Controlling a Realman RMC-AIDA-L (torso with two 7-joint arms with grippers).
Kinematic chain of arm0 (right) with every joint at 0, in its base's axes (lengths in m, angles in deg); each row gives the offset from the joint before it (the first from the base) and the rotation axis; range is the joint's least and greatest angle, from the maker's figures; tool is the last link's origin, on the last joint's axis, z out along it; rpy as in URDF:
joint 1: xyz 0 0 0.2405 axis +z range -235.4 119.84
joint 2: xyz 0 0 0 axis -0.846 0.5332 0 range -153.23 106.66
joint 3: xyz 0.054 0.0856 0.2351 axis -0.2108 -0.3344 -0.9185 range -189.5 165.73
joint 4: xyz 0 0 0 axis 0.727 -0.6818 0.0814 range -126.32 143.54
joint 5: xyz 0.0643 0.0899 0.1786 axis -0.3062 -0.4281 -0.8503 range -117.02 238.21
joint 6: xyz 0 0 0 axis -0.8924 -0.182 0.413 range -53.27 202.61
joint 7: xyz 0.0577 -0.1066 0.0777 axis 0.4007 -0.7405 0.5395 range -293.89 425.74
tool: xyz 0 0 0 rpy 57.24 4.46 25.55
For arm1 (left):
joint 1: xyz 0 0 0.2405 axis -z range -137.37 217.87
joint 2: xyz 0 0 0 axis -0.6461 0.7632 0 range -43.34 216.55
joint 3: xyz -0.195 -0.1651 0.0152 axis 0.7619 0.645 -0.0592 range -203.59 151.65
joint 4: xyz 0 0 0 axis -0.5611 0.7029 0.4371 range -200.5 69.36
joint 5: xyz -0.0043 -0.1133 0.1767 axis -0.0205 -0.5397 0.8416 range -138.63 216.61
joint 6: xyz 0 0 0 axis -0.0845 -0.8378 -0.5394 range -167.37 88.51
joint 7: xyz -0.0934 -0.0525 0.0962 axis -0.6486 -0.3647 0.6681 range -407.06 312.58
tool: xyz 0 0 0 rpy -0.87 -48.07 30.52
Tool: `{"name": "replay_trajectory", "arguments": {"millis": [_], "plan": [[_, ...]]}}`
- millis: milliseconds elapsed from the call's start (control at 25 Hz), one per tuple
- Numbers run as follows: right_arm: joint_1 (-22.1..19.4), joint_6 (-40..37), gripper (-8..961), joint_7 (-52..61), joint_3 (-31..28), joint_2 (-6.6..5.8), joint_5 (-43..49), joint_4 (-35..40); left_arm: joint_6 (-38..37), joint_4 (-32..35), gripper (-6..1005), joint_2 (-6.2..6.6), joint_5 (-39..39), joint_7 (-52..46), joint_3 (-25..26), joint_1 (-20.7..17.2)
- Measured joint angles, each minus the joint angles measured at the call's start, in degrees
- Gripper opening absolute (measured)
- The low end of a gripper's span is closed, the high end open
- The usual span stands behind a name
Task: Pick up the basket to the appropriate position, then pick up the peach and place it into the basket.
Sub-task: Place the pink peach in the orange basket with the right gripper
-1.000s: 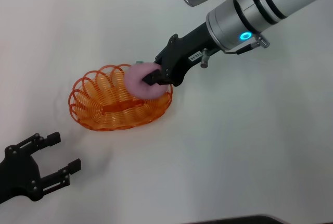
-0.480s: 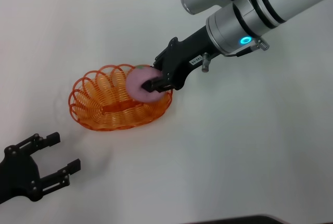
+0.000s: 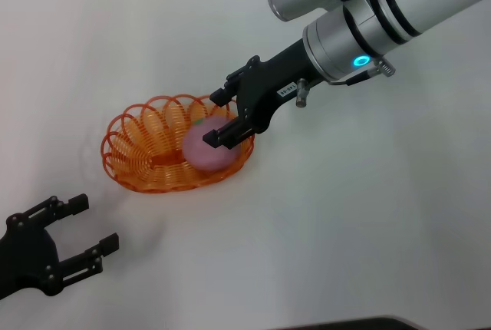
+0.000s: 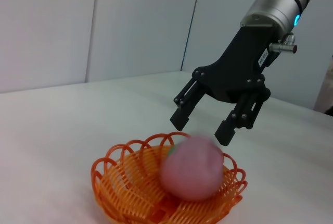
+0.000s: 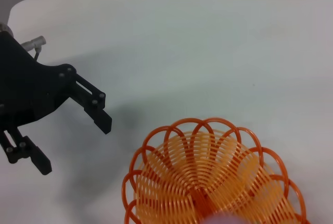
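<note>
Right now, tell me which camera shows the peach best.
The head view: the peach lies in the basket, only slightly blurred, below the right hand, which is open. The left wrist view shows the peach blurred. The right wrist view catches only a pink sliver at the picture's edge.

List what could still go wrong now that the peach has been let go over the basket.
1. The round pink peach sits toward the right end of the oval orange wire basket, so it might roll against the low scalloped rim.
2. The open right claw is just above the fruit; a careless retreat could clip the peach or the rim.
3. The open left claw rests on the table apart from the basket, so nothing steadies it.
</note>
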Motion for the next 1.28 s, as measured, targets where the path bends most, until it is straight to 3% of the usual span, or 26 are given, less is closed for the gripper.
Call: {"name": "replay_trajectory", "arguments": {"millis": [280,480,880,1120,1280], "plan": [[-0.2,0.0,769,-0.1,-0.2,-0.04,-0.1,-0.1,0.1,-0.1,791,0.00,0.0,0.0,0.0,0.0],[-2.3,-0.9,758,-0.6,-3.5,-0.58,-1.3,1.6,-0.2,-0.1,792,0.01,-0.3,0.0,0.0,0.0],[-12.2,-8.2,749,-9.6,-16.0,-1.75,-1.5,6.8,-0.3,-0.1,792,0.08,-0.4,0.0,0.0,0.0],[-16.7,-11.4,748,-19.4,-22.4,-0.58,-2.2,6.7,-0.5,-0.1,792,0.08,-0.4,0.0,0.0,0.0],[-19.9,-12.2,748,-28.0,-23.1,-0.51,-5.6,3.5,-0.5,-0.2,792,0.09,-0.2,0.0,0.0,-0.1]]}}
